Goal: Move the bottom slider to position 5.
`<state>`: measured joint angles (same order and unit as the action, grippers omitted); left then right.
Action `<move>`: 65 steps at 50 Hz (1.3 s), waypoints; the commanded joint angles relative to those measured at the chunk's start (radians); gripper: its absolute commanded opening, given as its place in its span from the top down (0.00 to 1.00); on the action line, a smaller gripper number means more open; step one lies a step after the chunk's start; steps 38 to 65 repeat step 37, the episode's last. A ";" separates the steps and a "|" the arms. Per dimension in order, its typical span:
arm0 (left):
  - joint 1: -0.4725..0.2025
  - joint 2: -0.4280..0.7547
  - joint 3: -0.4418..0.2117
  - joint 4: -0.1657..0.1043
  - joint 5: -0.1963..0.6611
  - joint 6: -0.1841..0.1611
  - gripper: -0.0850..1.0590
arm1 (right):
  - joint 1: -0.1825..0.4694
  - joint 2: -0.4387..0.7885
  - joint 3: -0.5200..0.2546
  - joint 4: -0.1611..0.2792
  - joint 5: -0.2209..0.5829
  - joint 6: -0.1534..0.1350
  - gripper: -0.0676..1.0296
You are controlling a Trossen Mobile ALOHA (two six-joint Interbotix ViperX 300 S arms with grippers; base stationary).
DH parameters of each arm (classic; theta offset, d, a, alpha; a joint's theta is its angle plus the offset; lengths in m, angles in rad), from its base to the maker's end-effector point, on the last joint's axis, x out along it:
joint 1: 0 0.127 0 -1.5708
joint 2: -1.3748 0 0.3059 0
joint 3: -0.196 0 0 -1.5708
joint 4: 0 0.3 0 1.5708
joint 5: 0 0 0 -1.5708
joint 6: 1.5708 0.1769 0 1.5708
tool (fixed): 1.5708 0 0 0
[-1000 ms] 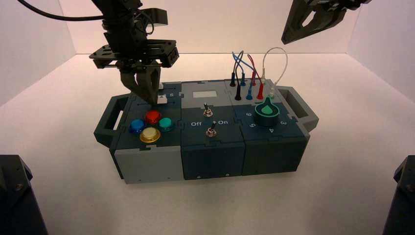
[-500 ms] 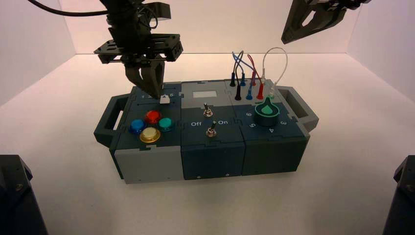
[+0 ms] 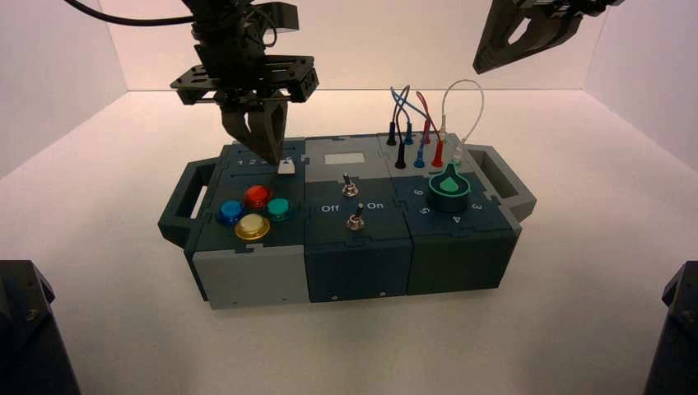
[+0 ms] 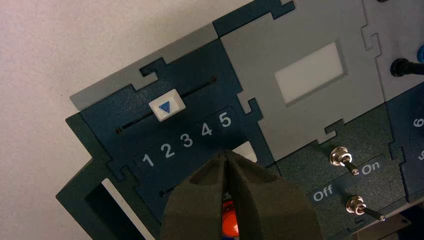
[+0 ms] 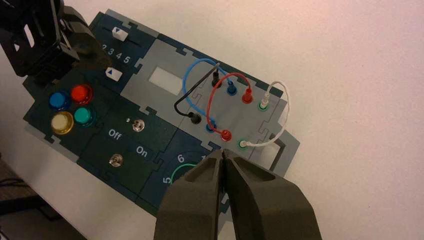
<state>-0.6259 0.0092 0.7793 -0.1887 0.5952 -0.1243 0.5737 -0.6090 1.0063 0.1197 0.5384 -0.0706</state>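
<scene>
Bottom slider [image 4: 246, 150]: white knob at the end of its track, just under the numeral 5 [image 4: 225, 119] that ends the row 1 2 3 4 5 on the dark blue panel at the box's left rear. Knob partly hidden behind the left gripper [image 4: 224, 155] in the left wrist view; in the right wrist view it shows whole [image 5: 113, 74], blue arrow on top, beside the grey centre panel.

Left gripper: jaws pressed together, tips meeting in a point that sits at the knob's left side; contact cannot be told. High view puts the tips [image 3: 268, 153] just left of the knob [image 3: 286, 167].

Top slider [image 4: 166, 105]: twin white knob, blue triangle, on the far track above the row, about level with 3.

Nearer the front on the same side: red button [image 3: 257, 196], with blue, yellow and green around it. 2 toggle switches [image 3: 352, 204] mid-box, marked Off and On. Green dial [image 3: 449, 183] and plugged wires on the right.

Right gripper [image 3: 482, 61]: raised high over the box's right rear, well apart from it; jaws closed, nothing between them [image 5: 223, 154].
</scene>
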 commanded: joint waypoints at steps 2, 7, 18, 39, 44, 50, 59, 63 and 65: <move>-0.012 -0.008 -0.029 -0.003 -0.003 -0.006 0.95 | 0.005 -0.005 -0.029 0.005 -0.008 0.002 0.96; -0.012 -0.009 -0.029 0.000 0.003 -0.006 0.95 | 0.005 -0.005 -0.028 0.005 -0.008 0.002 0.96; -0.012 -0.057 0.003 0.020 0.049 -0.006 0.95 | 0.005 -0.003 -0.032 0.005 -0.002 0.002 0.96; -0.011 -0.130 0.040 0.023 0.072 -0.008 0.95 | 0.005 -0.002 -0.032 0.014 0.006 0.002 0.96; -0.011 -0.130 0.040 0.023 0.072 -0.008 0.95 | 0.005 -0.002 -0.032 0.014 0.006 0.002 0.96; -0.011 -0.130 0.040 0.023 0.072 -0.008 0.95 | 0.005 -0.002 -0.032 0.014 0.006 0.002 0.96; -0.011 -0.130 0.040 0.023 0.072 -0.008 0.95 | 0.005 -0.002 -0.032 0.014 0.006 0.002 0.96; -0.011 -0.130 0.040 0.023 0.072 -0.008 0.95 | 0.005 -0.002 -0.032 0.014 0.006 0.002 0.96; -0.011 -0.130 0.040 0.023 0.072 -0.008 0.95 | 0.005 -0.002 -0.032 0.014 0.006 0.002 0.96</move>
